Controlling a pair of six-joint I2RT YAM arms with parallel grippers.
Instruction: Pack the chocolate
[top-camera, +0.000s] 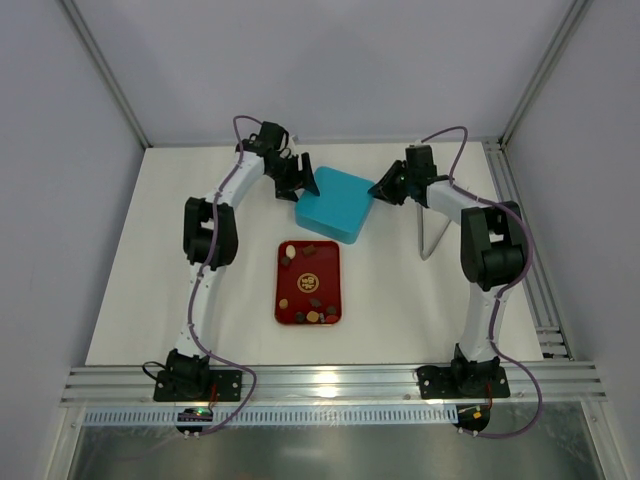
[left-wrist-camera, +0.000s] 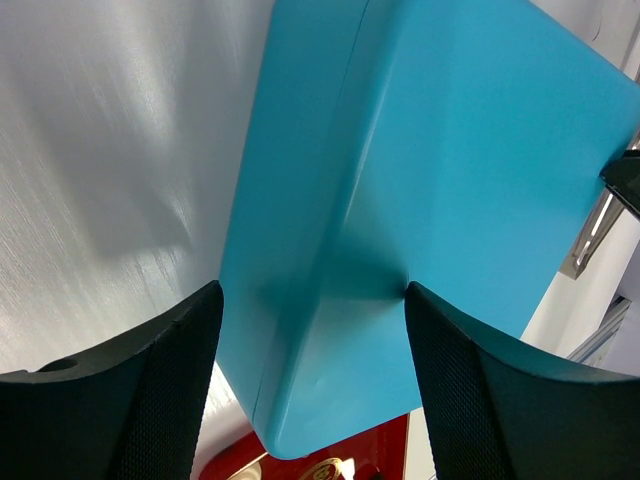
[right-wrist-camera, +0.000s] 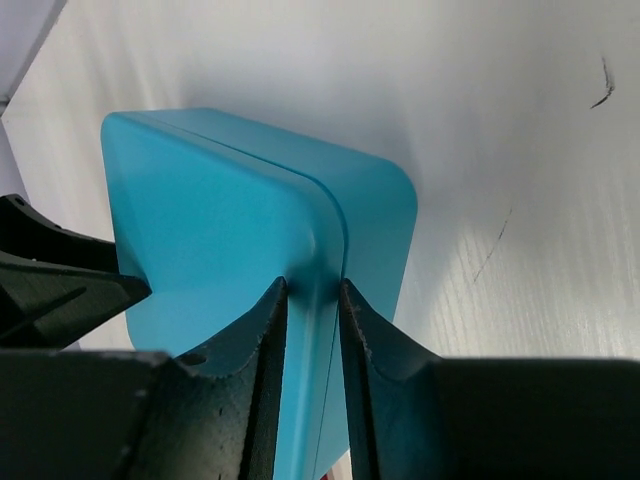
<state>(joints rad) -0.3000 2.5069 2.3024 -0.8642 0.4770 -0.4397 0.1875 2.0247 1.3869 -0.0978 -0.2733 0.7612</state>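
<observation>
A blue box (top-camera: 335, 205) with rounded corners lies closed at the back middle of the table. My left gripper (top-camera: 297, 185) straddles its left corner, one finger against each side of the box (left-wrist-camera: 430, 150), but that gripper (left-wrist-camera: 312, 290) is still part open. My right gripper (top-camera: 385, 190) pinches the rim at the right corner; in the right wrist view the gripper (right-wrist-camera: 312, 285) squeezes the box's (right-wrist-camera: 220, 220) edge. Chocolate (top-camera: 312, 316) pieces, dark and light, lie on a red tray (top-camera: 325, 265) in front of the box. A strip of the tray (left-wrist-camera: 380, 445) shows under the box.
A thin metal bracket (top-camera: 425, 240) stands right of the box, also visible as a bracket (left-wrist-camera: 590, 240) in the left wrist view. Aluminium rails (top-camera: 330, 380) run along the near edge, and another rail (top-camera: 530, 260) lines the right side. White walls enclose the table.
</observation>
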